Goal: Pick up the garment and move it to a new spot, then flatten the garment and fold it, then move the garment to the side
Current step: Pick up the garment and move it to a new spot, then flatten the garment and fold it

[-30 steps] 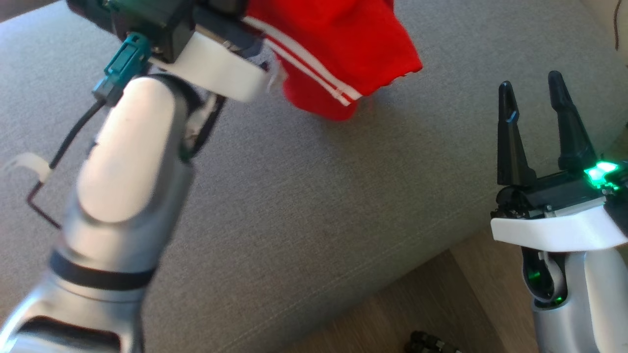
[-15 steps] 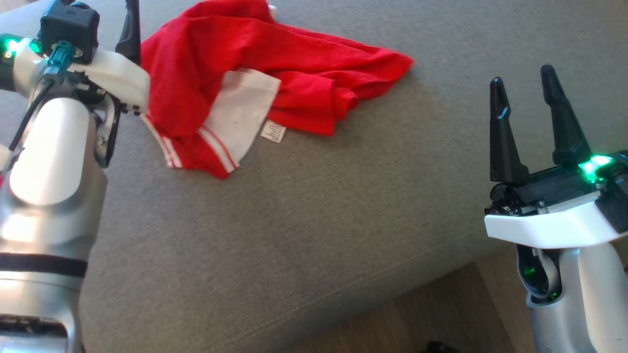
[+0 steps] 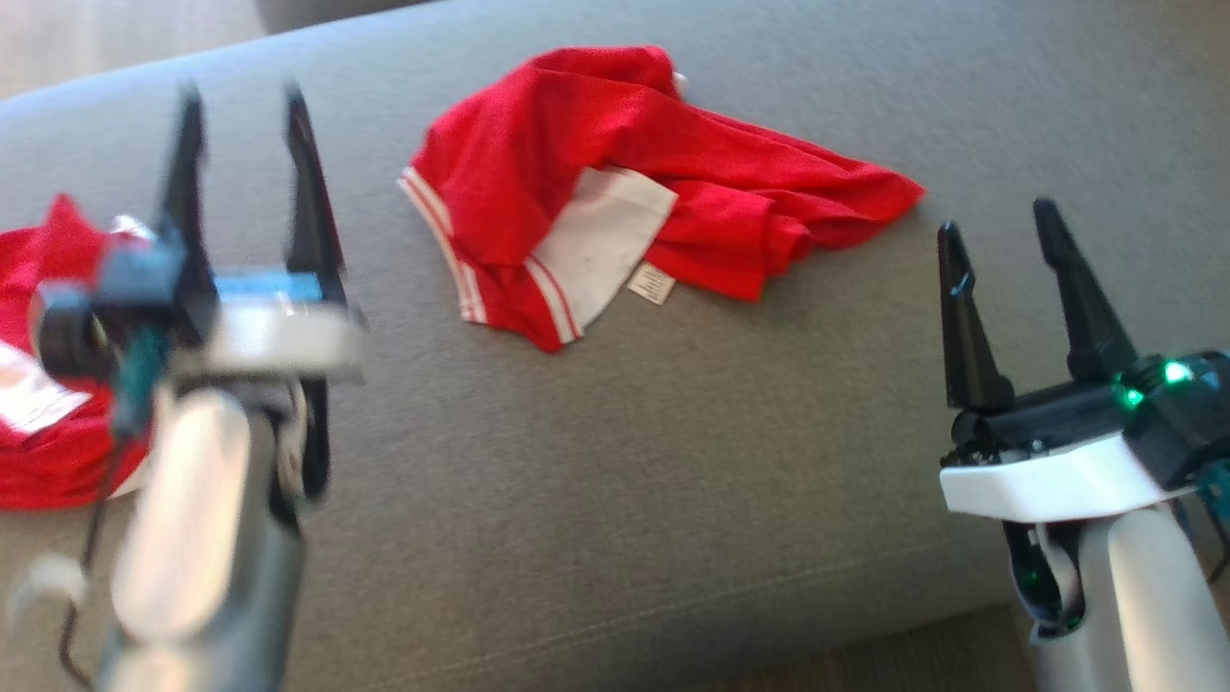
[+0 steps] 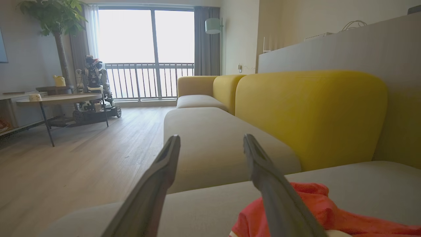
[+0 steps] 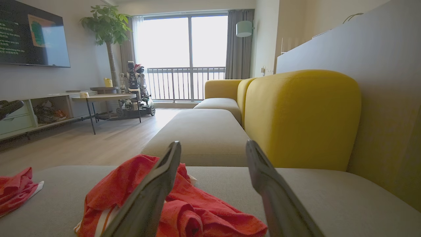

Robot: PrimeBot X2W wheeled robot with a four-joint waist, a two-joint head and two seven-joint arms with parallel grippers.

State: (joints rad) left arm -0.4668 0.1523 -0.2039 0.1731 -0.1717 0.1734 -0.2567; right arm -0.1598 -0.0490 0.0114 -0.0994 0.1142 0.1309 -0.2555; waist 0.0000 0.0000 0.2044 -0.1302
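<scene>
The garment point(image 3: 615, 192), red with white striped trim and a white inner panel, lies crumpled on the grey sofa cushion point(image 3: 673, 461) toward its far side. My left gripper point(image 3: 240, 96) is blurred, open and empty, to the left of the garment and apart from it. In the left wrist view the left gripper point(image 4: 211, 138) has the garment point(image 4: 312, 210) at its lower right. My right gripper point(image 3: 996, 219) stands open and empty, right of the garment's pointed end. The right wrist view has the garment point(image 5: 204, 210) at its lower left.
A second red cloth point(image 3: 48, 423) lies at the cushion's left edge, partly behind my left arm, and the same cloth point(image 5: 16, 191) is in the right wrist view. Wooden floor point(image 3: 961, 644) borders the near edge. A yellow backrest point(image 5: 302, 118) rises beyond on the right.
My left gripper opened and let go of the garment, then drew back to the left. The garment dropped into a crumpled heap on the cushion. The head camera has shifted too.
</scene>
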